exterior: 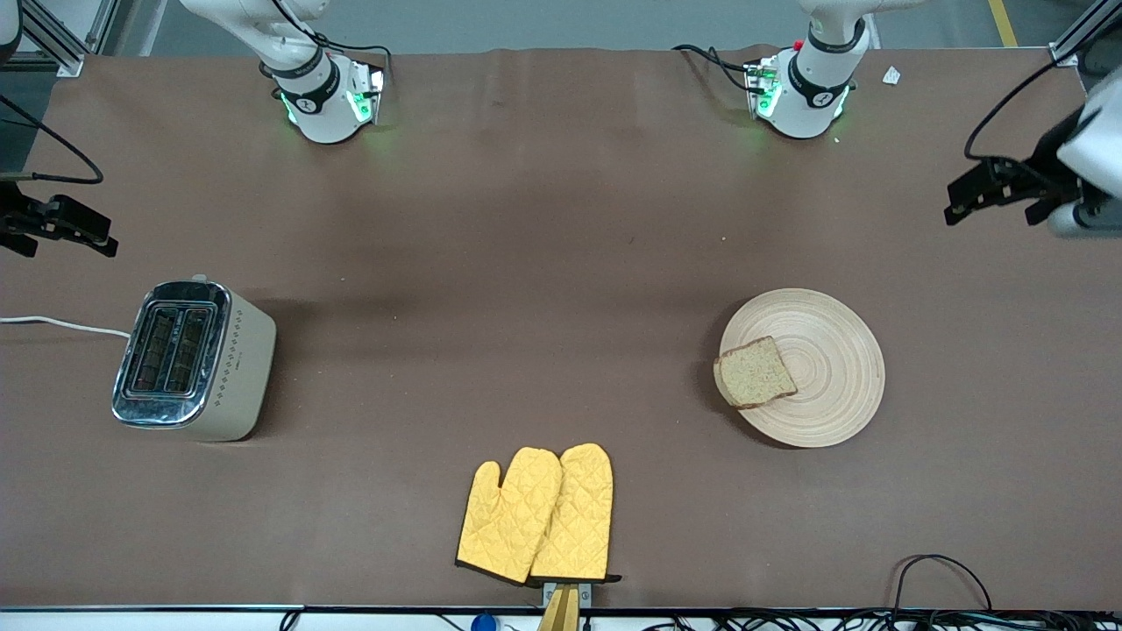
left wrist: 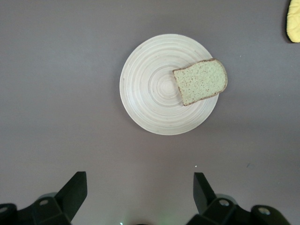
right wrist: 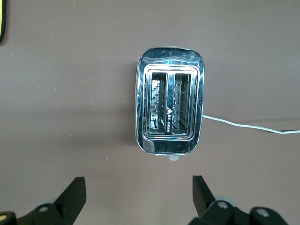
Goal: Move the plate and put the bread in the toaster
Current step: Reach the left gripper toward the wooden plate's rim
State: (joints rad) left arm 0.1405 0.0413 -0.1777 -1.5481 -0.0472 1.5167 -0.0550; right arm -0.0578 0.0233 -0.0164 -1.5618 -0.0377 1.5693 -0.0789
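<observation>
Plate [exterior: 824, 386]: round pale wood w/ ring grooves, flat on the brown table [exterior: 526, 263], toward left arm's end. Also in left wrist view [left wrist: 154, 98].
Bread [exterior: 755, 372]: one brown speckled slice lying flat on the plate, at the rim on the side facing the toaster; crust edge slightly overhangs the rim. Left wrist view shows it too [left wrist: 200, 81].
Toaster [exterior: 193, 359]: cream box, chrome top, two slots facing up, both slots w/o bread. Stands toward right arm's end, well apart from plate. Seen straight down in right wrist view [right wrist: 170, 112].
Cord [exterior: 61, 324]: white, runs from toaster off toward the table's edge at right arm's end; also in right wrist view [right wrist: 248, 125].
Mitts [exterior: 536, 515]: two yellow quilted oven mitts, side by side & overlapping, near the table edge closest to front cam, roughly between toaster and plate. A yellow corner shows in left wrist view [left wrist: 293, 21].
Left gripper [exterior: 995, 193]: up in the air over the table's end on the left arm's side, not touching anything. In left wrist view [left wrist: 139, 190] fingers spread wide, nothing between; plate & bread lie below, ahead of the tips.
Right gripper [exterior: 66, 230]: in the air over the table's end on the right arm's side, apart from the toaster. In right wrist view [right wrist: 138, 192] fingers spread wide, holding nothing; toaster top lies below, ahead of the tips.
Arm bases: right arm's base [exterior: 329, 101] and left arm's base [exterior: 802, 92] stand along the table edge farthest from front cam, green lights on.
</observation>
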